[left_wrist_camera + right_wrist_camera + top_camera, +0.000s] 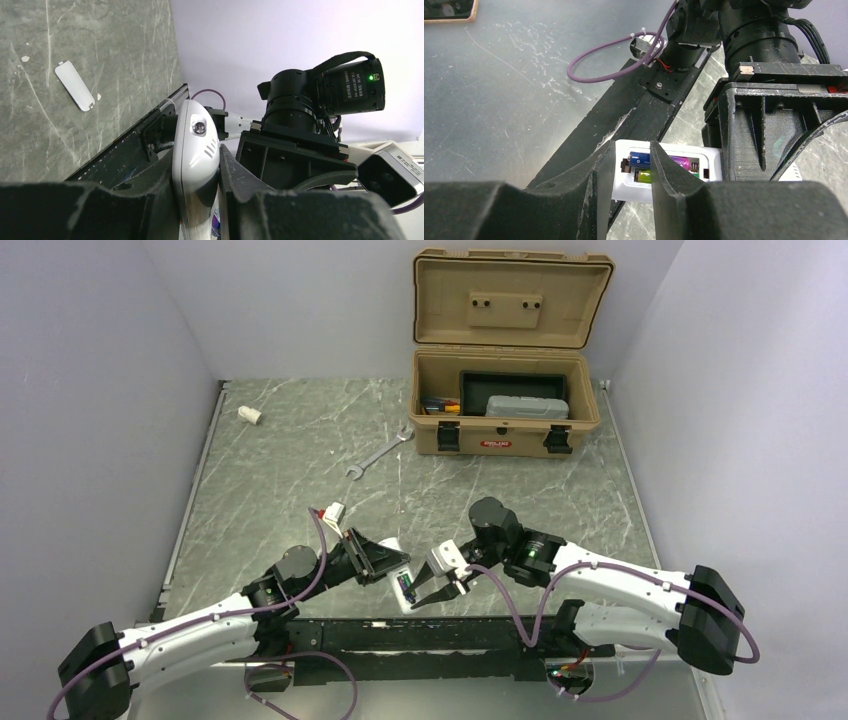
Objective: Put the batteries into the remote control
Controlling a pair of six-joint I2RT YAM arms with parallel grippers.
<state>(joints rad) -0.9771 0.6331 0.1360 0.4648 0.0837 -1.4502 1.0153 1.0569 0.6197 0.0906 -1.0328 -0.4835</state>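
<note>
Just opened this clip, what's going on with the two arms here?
The left gripper is clamped on the remote control, with its open battery bay facing the right arm. Two batteries sit in the bay. The right gripper, jaws apart, is right at the bay with one finger across them. The battery cover lies apart on the table, not yet refitted.

Left hand (196,167) clamps the remote control (193,130) (white cover (74,92) lies apart on table (120,55)).

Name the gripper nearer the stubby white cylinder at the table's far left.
Left. The left gripper, holding the remote control, sits well in front and to the right of the white cylinder; the right gripper is farther right, beyond the remote.
</note>
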